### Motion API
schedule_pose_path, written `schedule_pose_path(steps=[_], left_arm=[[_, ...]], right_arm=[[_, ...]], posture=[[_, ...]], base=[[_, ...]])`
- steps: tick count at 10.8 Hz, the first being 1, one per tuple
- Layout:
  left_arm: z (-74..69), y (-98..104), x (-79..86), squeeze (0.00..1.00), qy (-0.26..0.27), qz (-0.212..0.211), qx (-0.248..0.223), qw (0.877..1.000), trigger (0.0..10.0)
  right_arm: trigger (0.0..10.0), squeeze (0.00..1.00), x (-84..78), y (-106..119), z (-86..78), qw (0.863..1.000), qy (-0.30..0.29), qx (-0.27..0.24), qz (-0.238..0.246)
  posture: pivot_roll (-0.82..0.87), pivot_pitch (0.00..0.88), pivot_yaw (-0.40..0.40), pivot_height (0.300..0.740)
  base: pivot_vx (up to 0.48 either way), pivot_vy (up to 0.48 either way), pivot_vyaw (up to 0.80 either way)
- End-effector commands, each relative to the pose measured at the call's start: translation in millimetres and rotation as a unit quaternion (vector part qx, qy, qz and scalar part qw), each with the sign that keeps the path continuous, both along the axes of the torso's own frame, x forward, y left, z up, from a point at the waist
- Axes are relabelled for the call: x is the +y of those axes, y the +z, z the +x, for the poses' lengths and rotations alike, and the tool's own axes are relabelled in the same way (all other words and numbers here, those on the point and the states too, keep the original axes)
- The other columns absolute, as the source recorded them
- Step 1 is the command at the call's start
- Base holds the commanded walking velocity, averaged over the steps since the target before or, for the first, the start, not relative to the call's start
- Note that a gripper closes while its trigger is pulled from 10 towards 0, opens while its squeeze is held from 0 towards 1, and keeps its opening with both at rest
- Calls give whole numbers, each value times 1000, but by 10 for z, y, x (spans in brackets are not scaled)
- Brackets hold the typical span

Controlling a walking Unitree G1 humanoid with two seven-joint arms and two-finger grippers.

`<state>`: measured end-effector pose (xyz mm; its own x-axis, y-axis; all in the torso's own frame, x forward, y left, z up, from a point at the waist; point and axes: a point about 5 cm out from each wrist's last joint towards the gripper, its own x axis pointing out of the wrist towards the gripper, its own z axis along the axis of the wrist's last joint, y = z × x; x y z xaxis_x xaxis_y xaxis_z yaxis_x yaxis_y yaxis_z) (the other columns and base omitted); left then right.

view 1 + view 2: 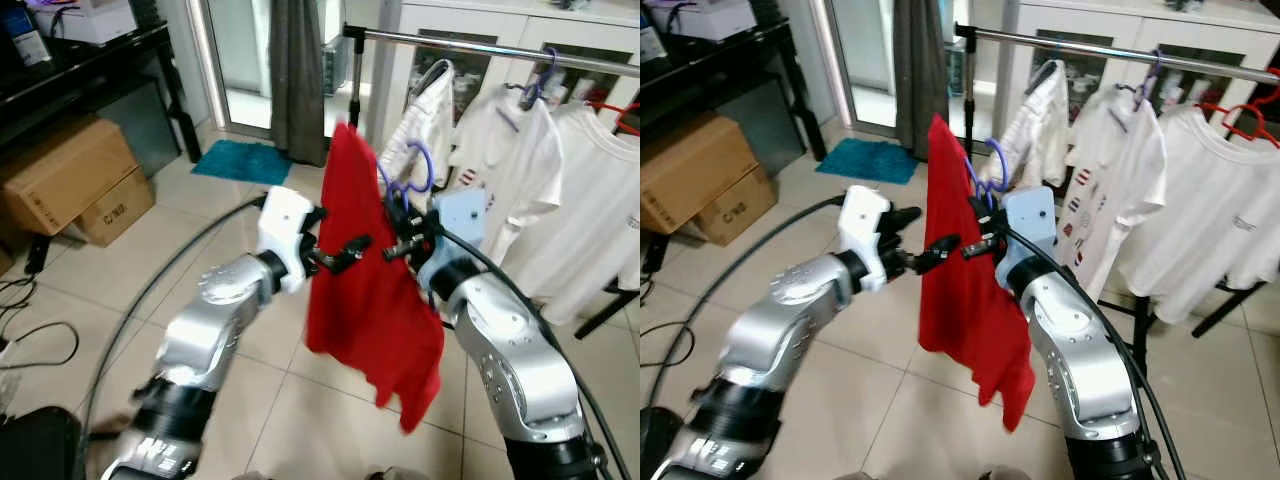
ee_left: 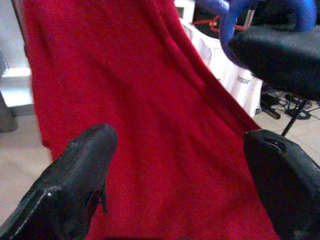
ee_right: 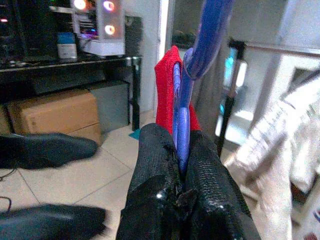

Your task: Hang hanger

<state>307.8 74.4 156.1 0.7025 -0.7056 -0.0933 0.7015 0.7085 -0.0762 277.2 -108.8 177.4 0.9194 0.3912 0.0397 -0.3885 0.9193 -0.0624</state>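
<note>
While the right gripper [image 3: 182, 165] is clamped on the blue hanger [image 1: 418, 168] carrying the red shirt [image 1: 365, 290] at mid-frame, the left gripper [image 1: 345, 252] stands open beside the cloth. Up and toward the upper right runs the rail [image 1: 500, 45], horizontal, nearer the right arm.

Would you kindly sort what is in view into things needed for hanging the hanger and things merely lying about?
Needed: blue plastic hanger, red cloth shirt, metal clothes rail, right end effector, left end effector.
Lying about: cardboard boxes, teal floor mat, hung white shirts.
</note>
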Motion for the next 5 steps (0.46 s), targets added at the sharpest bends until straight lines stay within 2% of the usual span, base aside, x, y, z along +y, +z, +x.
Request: schedule_pose_path(steps=[1, 2, 5], left_arm=[[48, 59, -32, 0, -2, 0, -14, 1000, 5176], [77, 84, -61, 0, -8, -8, -22, 1000, 0], [134, 130, -94, 0, -15, -22, -36, 999, 0]], right_arm=[[0, 0, 56, 165, -23, 999, 19, -43, 1], [0, 0, 68, 166, -32, 999, 25, -46, -2], [0, 0, 78, 160, -32, 998, 30, -54, -20]], posture=[[-131, 0, 24, 740], [-133, 0, 23, 740], [-139, 0, 23, 740]], base=[[0, 0, 0], [0, 0, 0], [0, 0, 0]])
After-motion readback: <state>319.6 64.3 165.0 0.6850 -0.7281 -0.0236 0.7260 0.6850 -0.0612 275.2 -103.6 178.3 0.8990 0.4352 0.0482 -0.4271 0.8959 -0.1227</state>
